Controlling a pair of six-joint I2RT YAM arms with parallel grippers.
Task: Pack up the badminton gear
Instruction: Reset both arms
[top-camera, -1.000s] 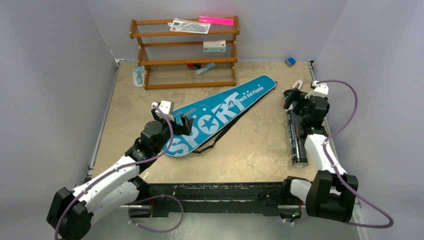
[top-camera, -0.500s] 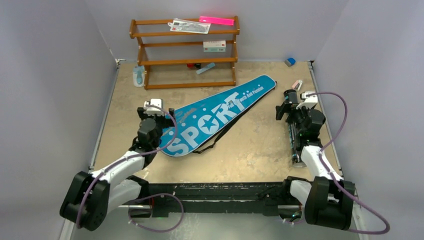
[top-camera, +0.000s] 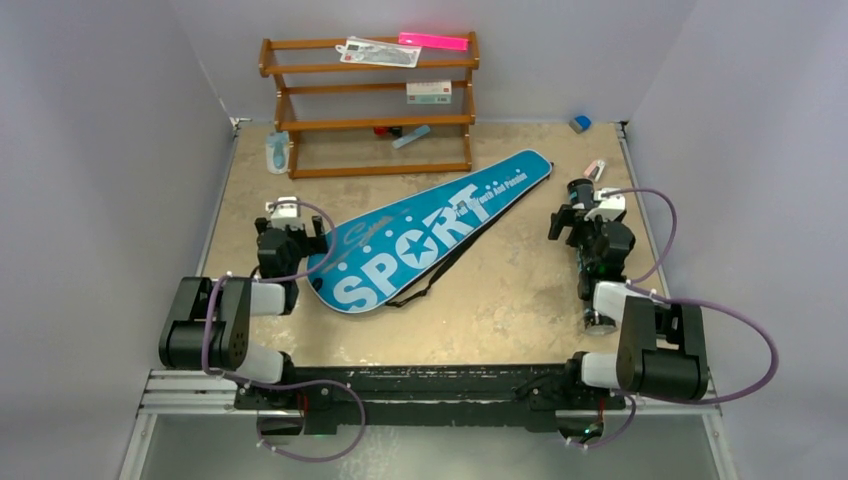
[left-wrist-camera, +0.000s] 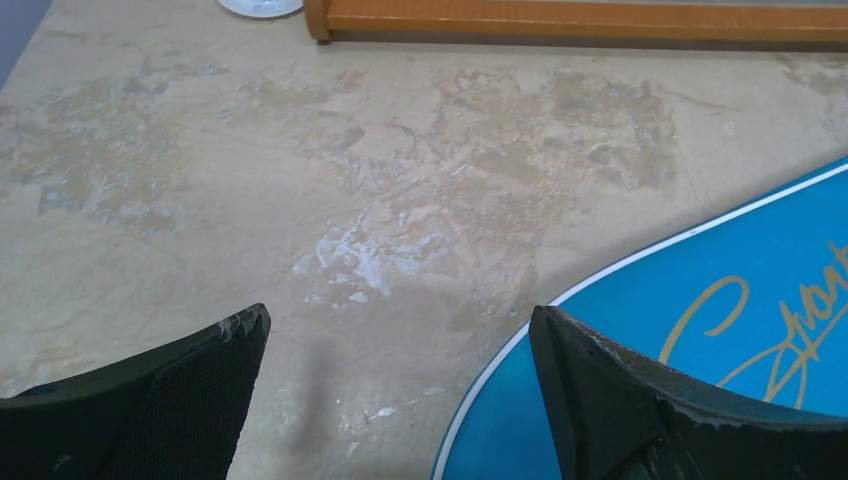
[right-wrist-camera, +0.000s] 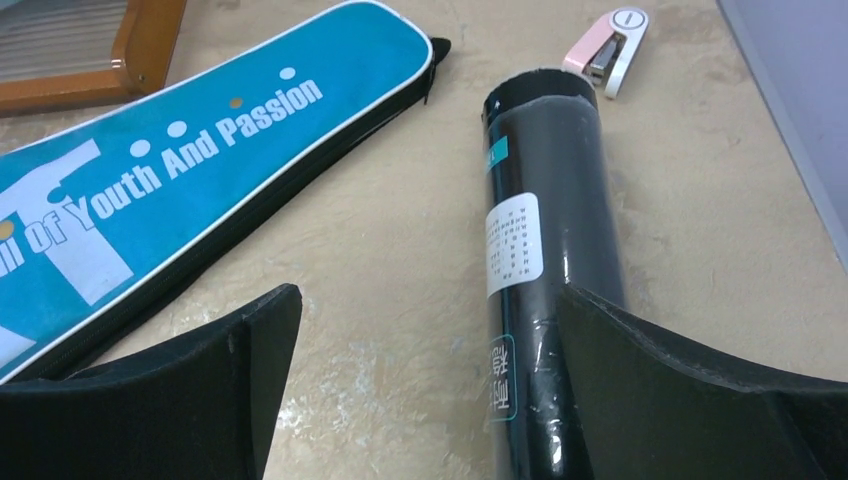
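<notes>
Blue racket-shaped fabric bag (top-camera: 430, 232), white-edged and lettered SPORT in white, is laid flat and diagonally at the middle of the mottled beige table (top-camera: 500, 310). Glossy black cylinder tube (right-wrist-camera: 560, 180), white-labelled, is laid along the right side. Left gripper (left-wrist-camera: 395, 320) and right gripper (right-wrist-camera: 428, 300) are spread wide, with nothing held.

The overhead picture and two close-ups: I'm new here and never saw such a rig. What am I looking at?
Two robot arms are bolted at the table's near edge. The wide picture looks down from above and behind them. Each close-up comes from a wrist camera; the black wedges are its end effector's fingers. On the table lie a blue SPORT bag, a black tube, a pink stapler and a wooden rack. The left end effector and right end effector are open, holding nothing.
</notes>
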